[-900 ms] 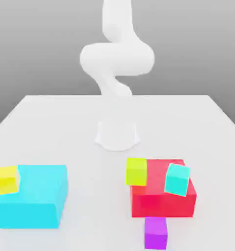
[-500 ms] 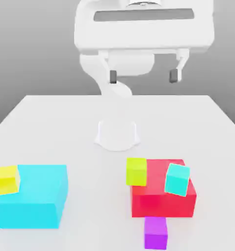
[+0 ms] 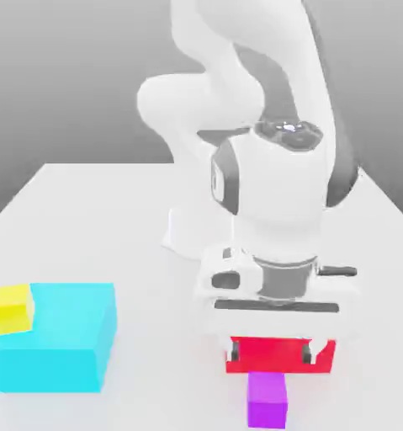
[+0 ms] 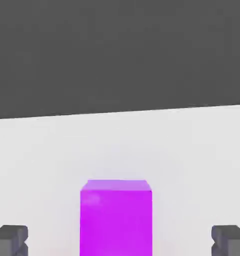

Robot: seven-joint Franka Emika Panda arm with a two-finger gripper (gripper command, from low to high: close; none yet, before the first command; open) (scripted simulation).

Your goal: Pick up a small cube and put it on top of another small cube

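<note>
Lowered from its earlier height, the gripper [image 3: 269, 352] now hangs with jaws wide apart over the purple cube, in front of the red block [image 3: 276, 360], holding nothing. The purple cube [image 3: 267, 399] rests on the table [image 3: 137, 210]. At the exterior view's left sit the cyan block [image 3: 57, 337] and the yellow cube [image 3: 11, 307].

Exterior view – we look from raised spot off surface [image 3: 87, 210], facing arm's base, near edge and purple cube [image 3: 267, 401] closest to us. Hand view – we sit on hand just behind jaws, close and low, facing down at surface, with dark floor past its edge. Both views share purple cube [image 4: 116, 218] and surface around it.
</note>
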